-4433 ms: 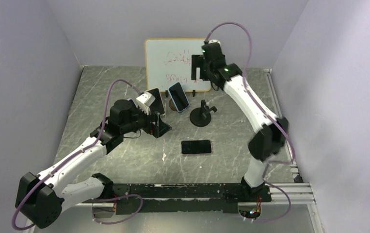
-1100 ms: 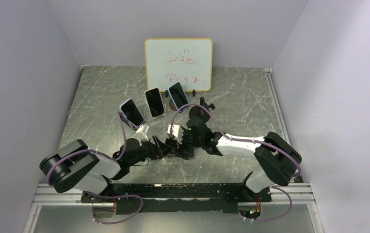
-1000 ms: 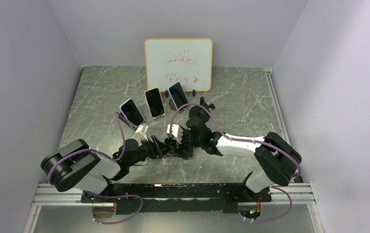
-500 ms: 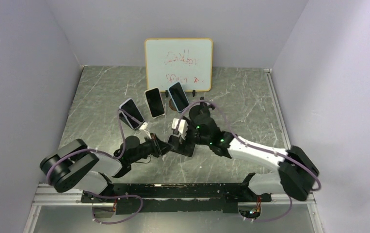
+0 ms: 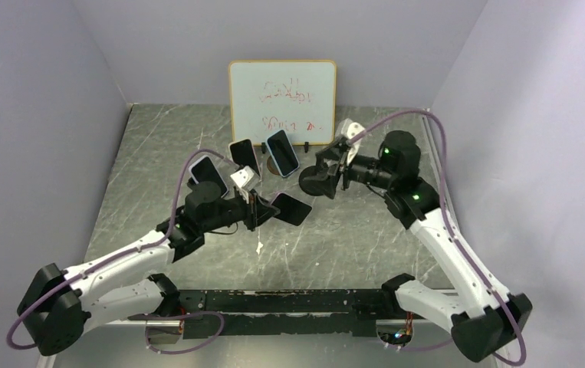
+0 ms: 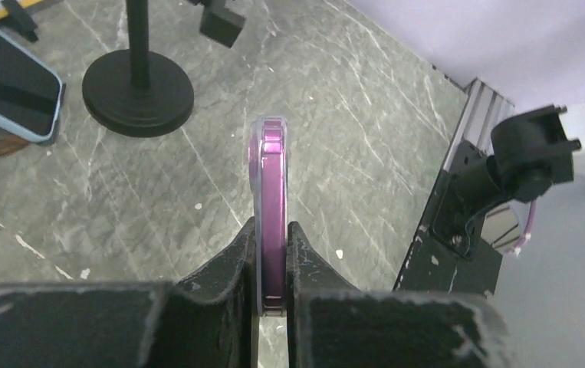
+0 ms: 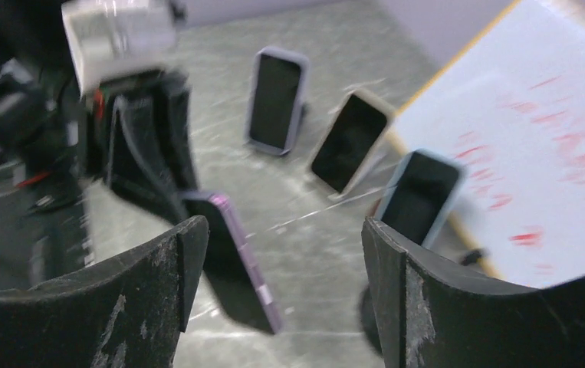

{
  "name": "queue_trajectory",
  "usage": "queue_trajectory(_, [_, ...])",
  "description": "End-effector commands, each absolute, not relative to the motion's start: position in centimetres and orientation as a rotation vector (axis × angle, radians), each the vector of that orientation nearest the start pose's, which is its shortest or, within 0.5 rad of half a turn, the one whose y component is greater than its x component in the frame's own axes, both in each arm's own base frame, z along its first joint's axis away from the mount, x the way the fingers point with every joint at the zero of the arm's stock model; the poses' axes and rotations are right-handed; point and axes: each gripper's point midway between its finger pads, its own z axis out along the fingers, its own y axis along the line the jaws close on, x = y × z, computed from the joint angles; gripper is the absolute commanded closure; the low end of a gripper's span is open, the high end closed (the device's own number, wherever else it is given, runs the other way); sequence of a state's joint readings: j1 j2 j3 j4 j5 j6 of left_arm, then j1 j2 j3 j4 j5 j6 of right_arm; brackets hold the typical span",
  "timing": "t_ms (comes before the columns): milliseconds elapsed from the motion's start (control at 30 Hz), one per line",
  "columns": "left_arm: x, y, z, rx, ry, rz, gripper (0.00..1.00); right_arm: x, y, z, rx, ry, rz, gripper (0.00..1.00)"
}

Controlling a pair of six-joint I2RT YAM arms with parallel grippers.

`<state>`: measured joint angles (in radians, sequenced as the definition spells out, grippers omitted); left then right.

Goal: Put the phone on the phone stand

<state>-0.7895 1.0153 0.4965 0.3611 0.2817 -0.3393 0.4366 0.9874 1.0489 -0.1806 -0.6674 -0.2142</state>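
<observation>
My left gripper (image 5: pixel 266 208) is shut on one end of a dark phone with a purple rim (image 5: pixel 292 208) and holds it above the table, just left of centre. In the left wrist view the phone (image 6: pixel 271 176) stands on edge between the pads (image 6: pixel 235 257). The empty black phone stand (image 5: pixel 317 184), a round base with a post (image 6: pixel 137 88), is just beyond and right of the phone. My right gripper (image 5: pixel 329 167) hovers open over the stand, nothing between its fingers (image 7: pixel 159 299), looking at the phone (image 7: pixel 237 261).
Three other phones lean on stands in a row at mid-table (image 5: pixel 206 170), (image 5: pixel 243 156), (image 5: pixel 282 152); the last is blue-cased (image 6: pixel 9 84). A whiteboard (image 5: pixel 282 101) with red writing stands at the back. An aluminium rail (image 5: pixel 289 300) runs along the near edge.
My left gripper has lifted the phone off the table. The right gripper has left the phone and swung up and back right, over the stand.
</observation>
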Motion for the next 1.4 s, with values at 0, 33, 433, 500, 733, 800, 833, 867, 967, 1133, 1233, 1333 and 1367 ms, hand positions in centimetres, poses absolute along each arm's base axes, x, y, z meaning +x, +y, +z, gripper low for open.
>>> queue_trajectory(0, [18.3,-29.2,22.5,0.911,1.704,-0.997,0.95,21.1,24.7,29.2,-1.141,1.509,1.079,0.24])
queue_trajectory(33, [17.8,-29.1,23.7,0.964,1.679,-0.992,0.95,20.6,25.0,29.0,-1.168,1.492,1.123,0.26])
queue_trajectory(433, [14.0,-29.4,28.7,1.139,1.515,-1.139,0.95,18.1,25.8,27.9,-1.245,1.402,1.234,0.34])
queue_trajectory(500, [13.8,-29.6,28.6,1.155,1.51,-1.162,0.95,18.0,26.0,28.0,-1.251,1.394,1.24,0.35])
queue_trajectory(733, [14.1,-30.1,28.4,1.161,1.516,-1.166,0.95,17.5,26.7,27.4,-1.281,1.407,1.254,0.38])
queue_trajectory(800, [14.2,-30.1,28.3,1.162,1.519,-1.164,0.95,17.4,26.9,27.2,-1.283,1.411,1.26,0.41])
queue_trajectory(833, [14.3,-30.2,28.3,1.165,1.52,-1.162,0.95,17.3,27.1,27.3,-1.283,1.406,1.264,0.42])
queue_trajectory(867, [14.4,-30.3,28.2,1.166,1.524,-1.16,0.95,17.2,27.3,27.3,-1.284,1.403,1.268,0.44])
queue_trajectory(967, [14.6,-30.4,28.0,1.166,1.531,-1.158,0.95,16.7,28.0,27.4,-1.299,1.39,1.28,0.46])
queue_trajectory(1133, [14.7,-30.6,27.8,1.166,1.533,-1.16,0.95,16.5,29.0,26.7,-1.319,1.42,1.267,0.56])
queue_trajectory(1233, [14.8,-30.4,28.0,1.164,1.54,-1.147,0.95,16.8,28.7,25.5,-1.324,1.47,1.229,0.56])
queue_trajectory(1333, [15.2,-30.1,28.6,1.194,1.516,-1.085,0.95,17.1,28.5,24.6,-1.314,1.498,1.203,0.56])
queue_trajectory(1367, [15.2,-29.9,28.8,1.203,1.513,-1.069,0.95,17.2,28.5,24.4,-1.308,1.509,1.199,0.56])
